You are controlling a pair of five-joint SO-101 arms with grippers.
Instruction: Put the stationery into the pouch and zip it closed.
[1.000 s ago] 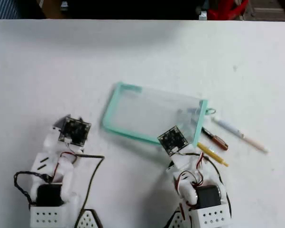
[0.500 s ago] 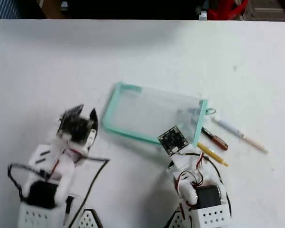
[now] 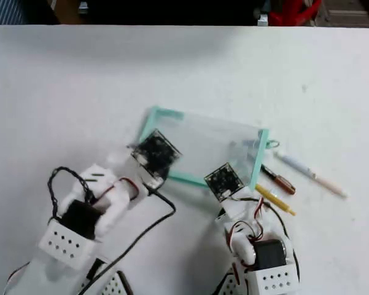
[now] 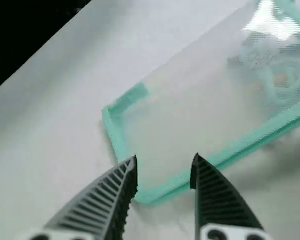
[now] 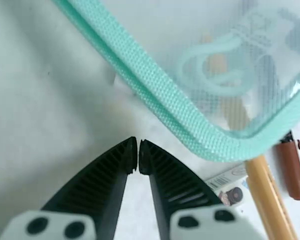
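The table (image 3: pixel 61 80) has lots of bare room on the left. The left gripper (image 4: pixel 164 167) has swung over to the left corner of the pouch (image 3: pixel 202 138), fingers apart. The pouch, see-through with green edges, lies flat mid-table. The right gripper (image 5: pixel 139 145) is pinched closed, empty, beside its near edge. Three pens (image 3: pixel 278 179) lie just right.

In the high view the left arm (image 3: pixel 107 195) hides the pouch (image 3: pixel 209 142) corner nearest it.

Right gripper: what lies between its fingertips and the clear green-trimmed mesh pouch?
Bare white table, seen in the right wrist view: the shut right gripper sits just short of the clear green-trimmed mesh pouch.
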